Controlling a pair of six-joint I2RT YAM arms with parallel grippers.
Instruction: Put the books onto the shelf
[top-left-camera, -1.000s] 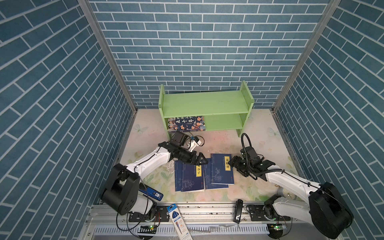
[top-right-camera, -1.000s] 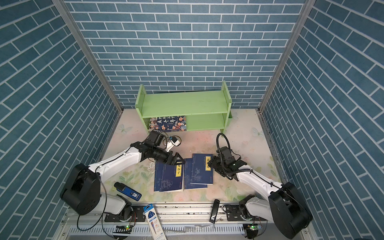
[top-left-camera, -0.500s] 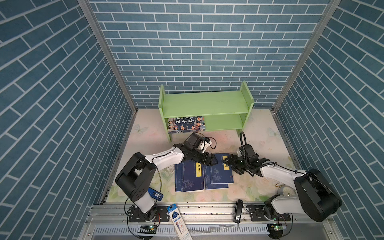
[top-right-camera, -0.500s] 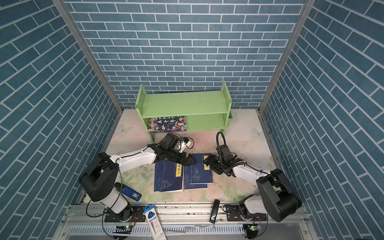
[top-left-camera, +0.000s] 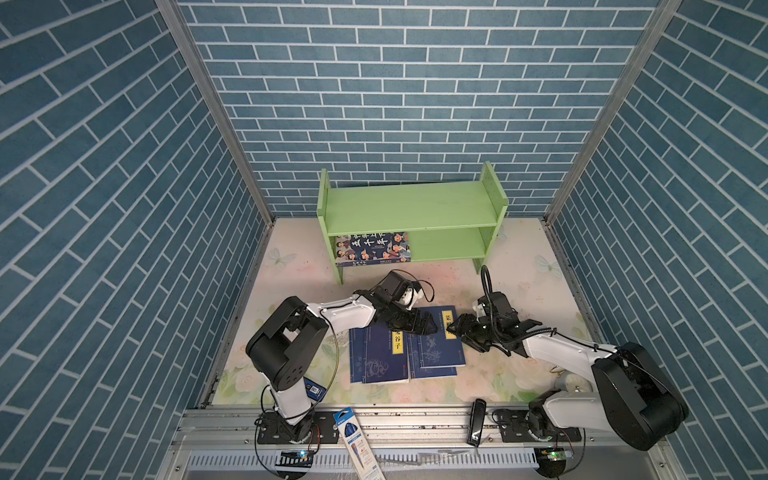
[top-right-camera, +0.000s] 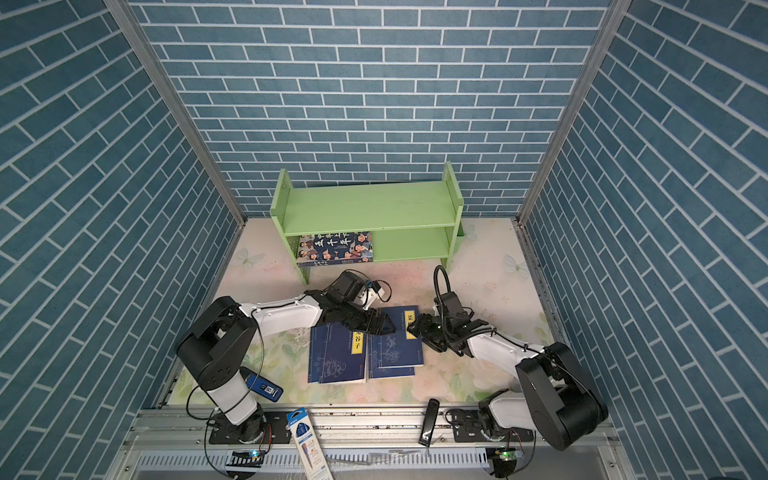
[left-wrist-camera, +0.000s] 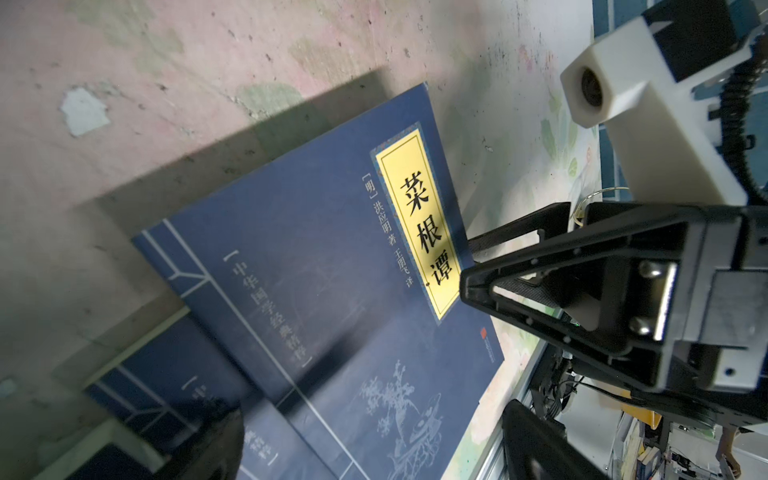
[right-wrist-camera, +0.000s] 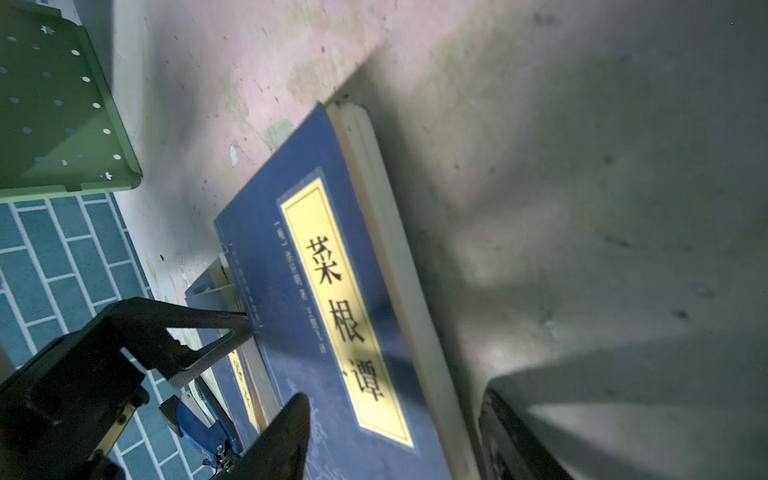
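Note:
The green shelf (top-left-camera: 409, 203) stands at the back, with the cartoon-face book (top-left-camera: 372, 248) lying on its lower tier. Navy books lie in two stacks on the table: a left stack (top-left-camera: 376, 353) and a right stack (top-left-camera: 436, 345) whose top book (left-wrist-camera: 332, 270) bears a yellow label. My left gripper (top-left-camera: 428, 327) is open over that top book's spine side. My right gripper (top-left-camera: 453, 330) is open at its label side. One of its fingers (right-wrist-camera: 282, 440) is over the cover and the book's page edge (right-wrist-camera: 395, 257) lies between the jaws.
A blue handheld device (top-left-camera: 313, 388) lies by the left arm's base. A pen package (top-left-camera: 357, 440) and a black bar (top-left-camera: 476, 422) rest on the front rail. Blue brick walls close in three sides. The shelf's side panel (right-wrist-camera: 58, 108) is near the right wrist.
The left arm has swung right from the left stack to the right stack's top book. The right gripper has moved left onto that book's edge, and its jaws have narrowed somewhat.

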